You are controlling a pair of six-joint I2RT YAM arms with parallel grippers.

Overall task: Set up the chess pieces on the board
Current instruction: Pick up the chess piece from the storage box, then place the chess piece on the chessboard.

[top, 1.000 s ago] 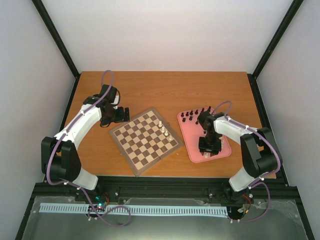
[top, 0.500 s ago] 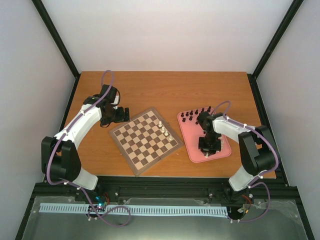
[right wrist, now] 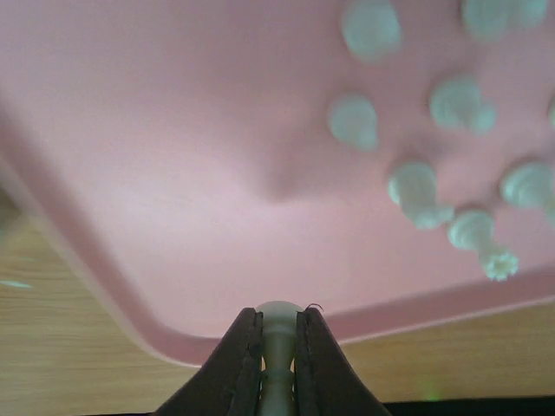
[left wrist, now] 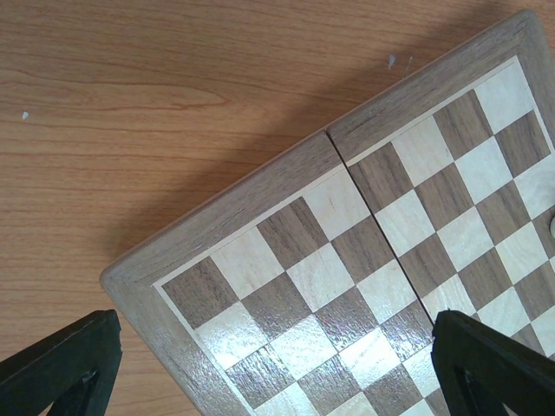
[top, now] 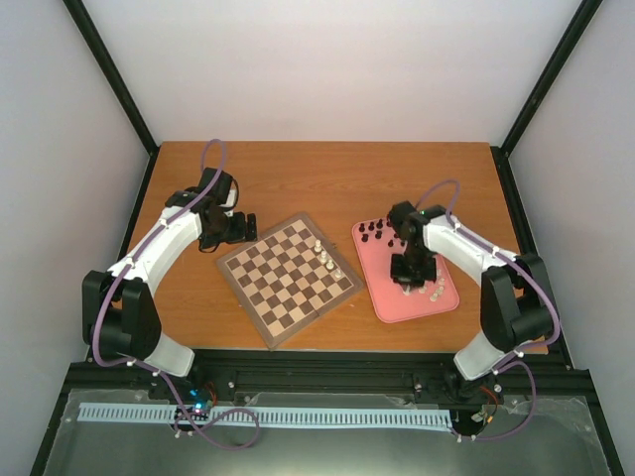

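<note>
A: Since a second before, the right claw (top: 405,281) had been carried from the near end of the pink tray (top: 380,297) toward its middle, and its jaws had been drawn in. A cluster of loose white pieces (top: 435,289) was left uncovered at the tray's near right corner
B: On what was that claw clamped?
A: A cream-white piece (right wrist: 277,317) was seen pinched just under its rounded head between the two fingertips in the right wrist view, with the tray's rim and the worktop (right wrist: 78,347) blurred beneath it
B: And how was the other arm found?
A: The left claw (top: 248,226) was held wide apart at the left corner of the board (top: 283,288); that corner was framed between its dark fingers (left wrist: 61,364) in the left wrist view
B: Where were the remaining chess pieces placed?
A: Four white chessmen (top: 328,260) were stood in a line along the board's right edge. The black pieces (top: 382,229) were ranged at the tray's far end
</note>
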